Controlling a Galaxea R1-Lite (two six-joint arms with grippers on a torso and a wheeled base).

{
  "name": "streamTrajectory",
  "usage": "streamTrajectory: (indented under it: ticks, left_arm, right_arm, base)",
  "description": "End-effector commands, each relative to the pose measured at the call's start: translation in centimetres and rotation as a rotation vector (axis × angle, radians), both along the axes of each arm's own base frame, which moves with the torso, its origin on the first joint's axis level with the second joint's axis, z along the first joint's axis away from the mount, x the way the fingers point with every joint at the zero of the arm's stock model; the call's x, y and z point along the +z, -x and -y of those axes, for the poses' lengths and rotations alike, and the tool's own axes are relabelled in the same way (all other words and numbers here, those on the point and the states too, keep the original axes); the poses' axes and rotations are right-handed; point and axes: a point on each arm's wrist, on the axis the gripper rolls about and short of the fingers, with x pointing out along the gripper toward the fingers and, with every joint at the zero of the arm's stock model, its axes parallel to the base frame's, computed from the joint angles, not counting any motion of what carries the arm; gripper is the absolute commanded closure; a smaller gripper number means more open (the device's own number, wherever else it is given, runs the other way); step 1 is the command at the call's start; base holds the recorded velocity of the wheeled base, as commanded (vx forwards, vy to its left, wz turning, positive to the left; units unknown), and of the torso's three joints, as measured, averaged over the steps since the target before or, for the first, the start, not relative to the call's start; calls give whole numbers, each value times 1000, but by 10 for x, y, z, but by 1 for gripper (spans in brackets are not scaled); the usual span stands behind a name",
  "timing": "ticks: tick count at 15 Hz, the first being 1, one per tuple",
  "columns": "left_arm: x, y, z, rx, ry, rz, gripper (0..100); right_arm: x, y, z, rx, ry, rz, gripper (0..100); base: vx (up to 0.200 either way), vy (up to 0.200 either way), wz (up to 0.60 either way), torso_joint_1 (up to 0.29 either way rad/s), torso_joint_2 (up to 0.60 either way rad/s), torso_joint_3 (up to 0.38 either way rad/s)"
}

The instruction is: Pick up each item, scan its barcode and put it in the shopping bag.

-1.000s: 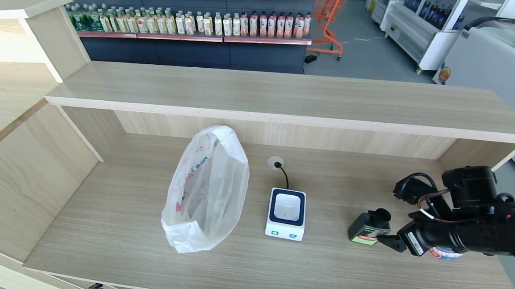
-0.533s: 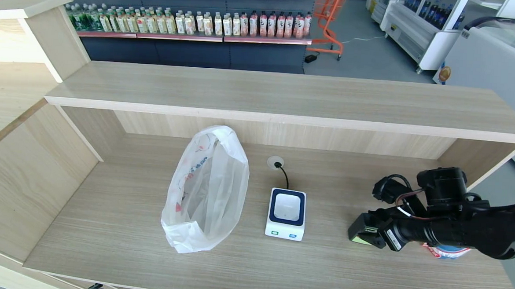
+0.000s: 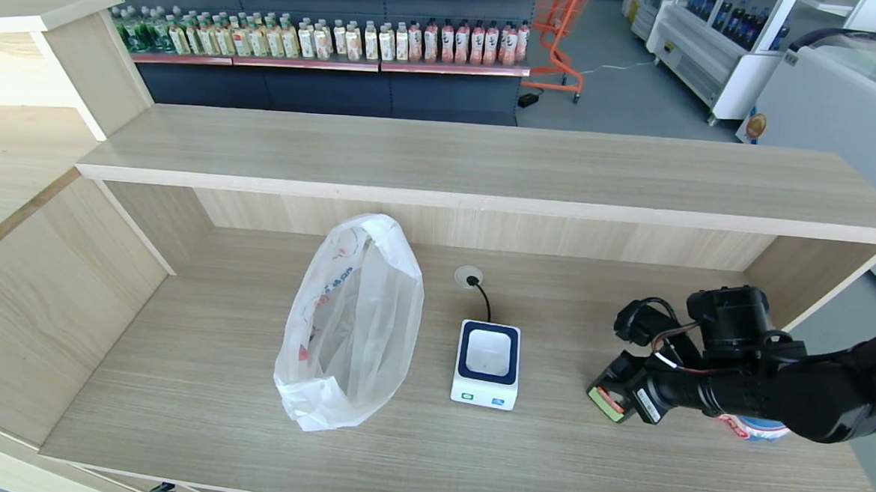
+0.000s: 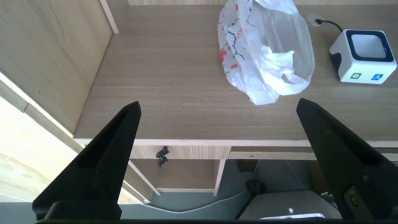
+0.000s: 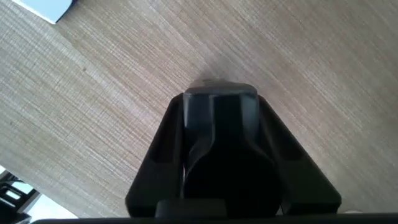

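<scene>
A wood-grain desk [image 3: 176, 382] carries a white plastic shopping bag [image 3: 351, 324], lying with its open mouth toward the near edge. Just right of it sits a white scanner [image 3: 486, 362]. Farther right, the right gripper [image 3: 620, 390] has its fingers clamped on 1 small dark item [image 3: 601, 398], held tilted. The left gripper [image 4: 219, 107] hangs before the desk's near edge, fingers wide apart.

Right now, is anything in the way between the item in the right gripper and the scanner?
Nothing visible. Only bare countertop lies between the small black item held in the right gripper and the scanner to its left. The shopping bag lies farther left, past the scanner.
</scene>
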Motion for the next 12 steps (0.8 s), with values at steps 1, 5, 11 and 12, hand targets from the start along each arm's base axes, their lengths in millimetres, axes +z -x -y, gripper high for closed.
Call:
streamTrajectory:
  ticks: [1,5,11,12]
  left_arm:
    - [0,0,0,0,0,-1,0]
    - [0,0,0,0,0,-1,0]
    - [0,0,0,0,0,-1,0]
    - [0,0,0,0,0,-1,0]
  right_arm:
    - [-1,3,0,2,2,-12,100]
    - [20,20,10,-28,-13,40,100]
    - [105,97,49,-109,6,431,100]
    - [108,108,50,-77,64,480,100]
  base:
    - [0,0,0,0,0,0]
    - [0,0,0,0,0,0]
    - [0,0,0,0,0,0]
    - [0,0,0,0,0,0]
